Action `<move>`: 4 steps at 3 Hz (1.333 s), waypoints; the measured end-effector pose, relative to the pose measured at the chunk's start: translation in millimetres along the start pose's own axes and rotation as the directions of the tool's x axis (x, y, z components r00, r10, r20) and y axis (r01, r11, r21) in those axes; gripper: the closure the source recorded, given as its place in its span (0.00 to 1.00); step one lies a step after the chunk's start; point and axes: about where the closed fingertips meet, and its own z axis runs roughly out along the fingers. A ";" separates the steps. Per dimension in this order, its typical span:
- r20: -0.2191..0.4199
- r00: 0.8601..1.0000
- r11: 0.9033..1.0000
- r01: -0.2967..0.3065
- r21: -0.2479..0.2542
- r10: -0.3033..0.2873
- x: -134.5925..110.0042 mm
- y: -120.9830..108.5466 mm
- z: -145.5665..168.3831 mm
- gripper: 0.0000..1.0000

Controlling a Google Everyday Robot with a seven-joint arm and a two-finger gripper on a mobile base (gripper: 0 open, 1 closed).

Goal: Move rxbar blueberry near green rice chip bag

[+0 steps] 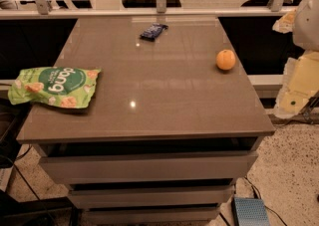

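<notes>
Well apart from the bag (pixel 55 86), the bar (pixel 153 31) lies flat; gripper partly in view, open. Probably best pinched across its width, from above.

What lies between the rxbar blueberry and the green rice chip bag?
Nothing: in the camera view, only bare table separates rxbar blueberry and green rice chip bag. The tool is at the right edge.

1 rxbar (pixel 153 31), 1 chip bag (pixel 54 86), 1 orange (pixel 226 59), 1 gripper (pixel 298 88) rt edge
</notes>
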 end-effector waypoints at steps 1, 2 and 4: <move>0.000 1.000 1.000 0.000 0.000 0.000 0.0 0.0 0.0 0.00; 0.070 0.997 0.999 0.026 0.033 -0.029 -17.5 -15.4 9.9 0.00; 0.349 0.937 0.995 -0.027 0.100 -0.010 -97.5 -103.5 64.7 0.00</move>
